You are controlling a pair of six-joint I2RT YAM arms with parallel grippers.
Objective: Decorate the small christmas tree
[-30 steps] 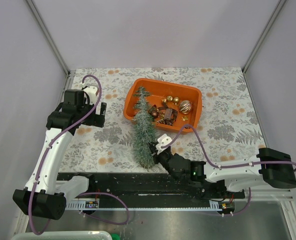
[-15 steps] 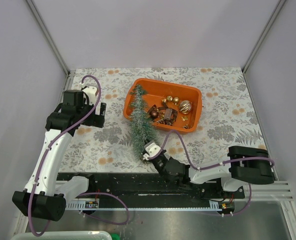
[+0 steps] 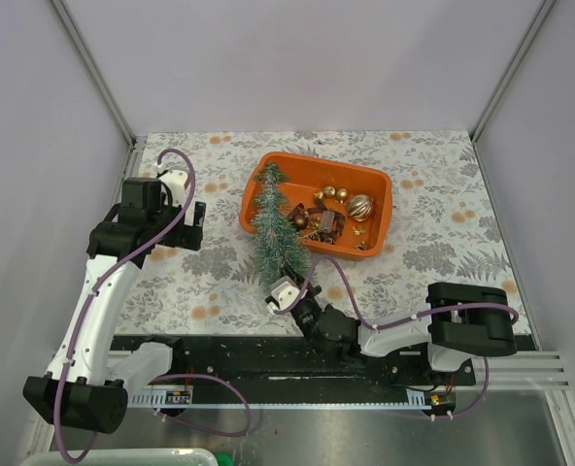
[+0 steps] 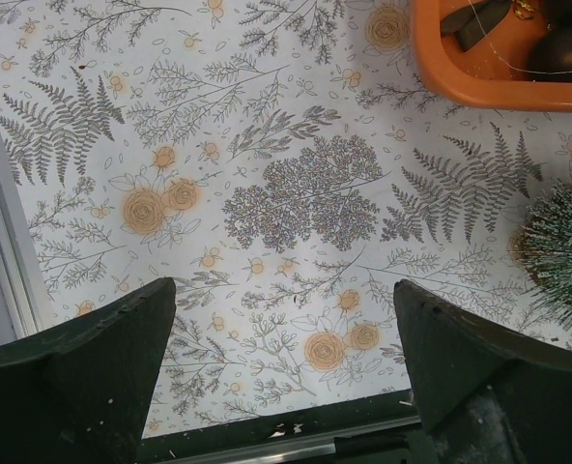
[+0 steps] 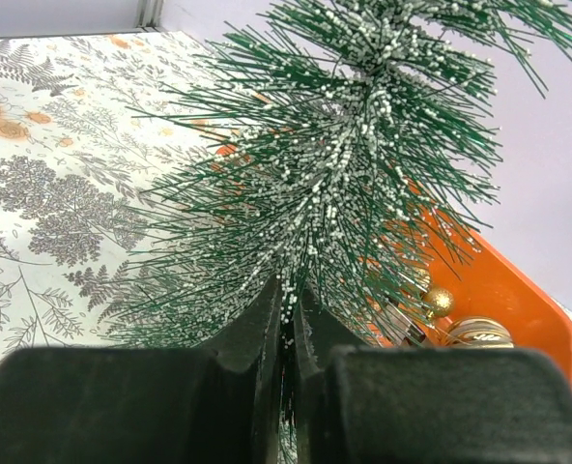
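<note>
The small christmas tree (image 3: 273,228), frosted green and bristly, stands tilted at the near left corner of the orange tray (image 3: 312,160), its tip leaning over the tray's left end. My right gripper (image 3: 286,291) is at the tree's foot. In the right wrist view the fingers (image 5: 288,300) are shut on the lowest needles of the tree (image 5: 363,145). My left gripper (image 3: 192,223) hovers to the left over the flowered cloth. Its jaws (image 4: 281,290) stand wide open with nothing between them, and part of the tree shows at that view's right edge.
Gold and dark red baubles (image 3: 358,206) lie loose in the tray. A gold bauble (image 5: 439,302) and the tray wall (image 5: 503,290) sit right behind the tree. The tray corner (image 4: 479,92) lies ahead of the left gripper. The black rail (image 3: 229,354) runs along the near table edge.
My right arm has turned its gripper, still holding the tree's foot. The tree has stayed tilted. The left arm has barely moved.
</note>
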